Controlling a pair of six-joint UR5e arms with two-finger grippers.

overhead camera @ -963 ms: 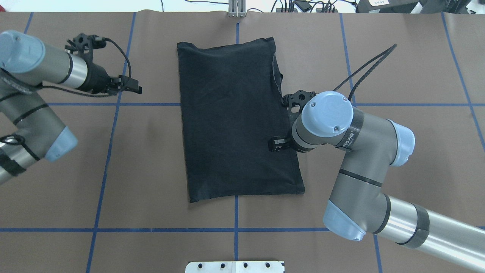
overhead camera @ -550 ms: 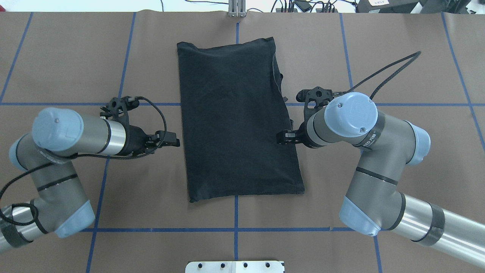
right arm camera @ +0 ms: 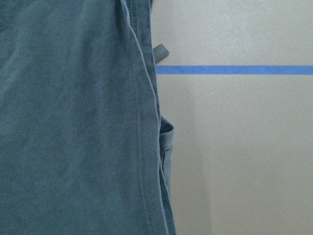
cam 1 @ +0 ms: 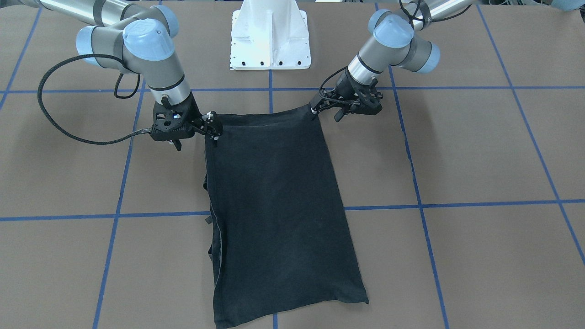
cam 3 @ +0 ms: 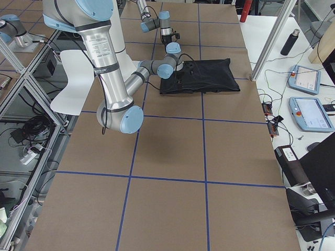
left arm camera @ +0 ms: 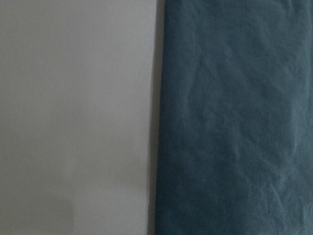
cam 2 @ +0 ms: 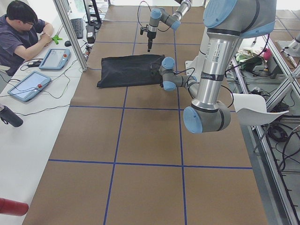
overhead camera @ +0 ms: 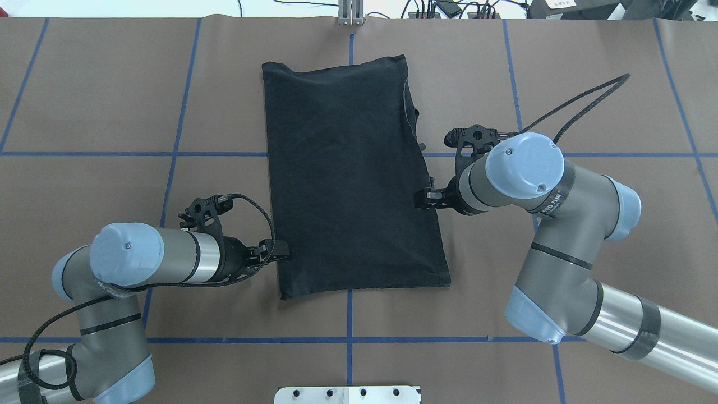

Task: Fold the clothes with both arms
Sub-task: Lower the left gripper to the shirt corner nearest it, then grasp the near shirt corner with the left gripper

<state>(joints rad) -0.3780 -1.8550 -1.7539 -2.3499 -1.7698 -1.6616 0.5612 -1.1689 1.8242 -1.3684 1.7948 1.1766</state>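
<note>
**Step in hand:** positioning for the next fold.

- **T-shirt:** The T-shirt (overhead camera: 348, 179) lies flat at the centre of the tabletop (overhead camera: 589, 241). It is folded to a long, narrow rectangle with the plain black face up, and no logo shows.
- **Left end effector:** The left end effector (overhead camera: 280, 251) is at the left long edge, close to the corner nearest the robot.
- **Right end effector:** The right end effector (overhead camera: 422, 200) is at the right long edge, farther from the robot in the overhead view.
- **Grip state:** Both stand open, but how far cannot be told. No cloth is lifted, so neither is judged to have hold of anything.

**Next move, as judged:** grip both near corners, lift them level, and carry that end over toward the far end.

**Containers:** none shows on the tabletop.
</note>
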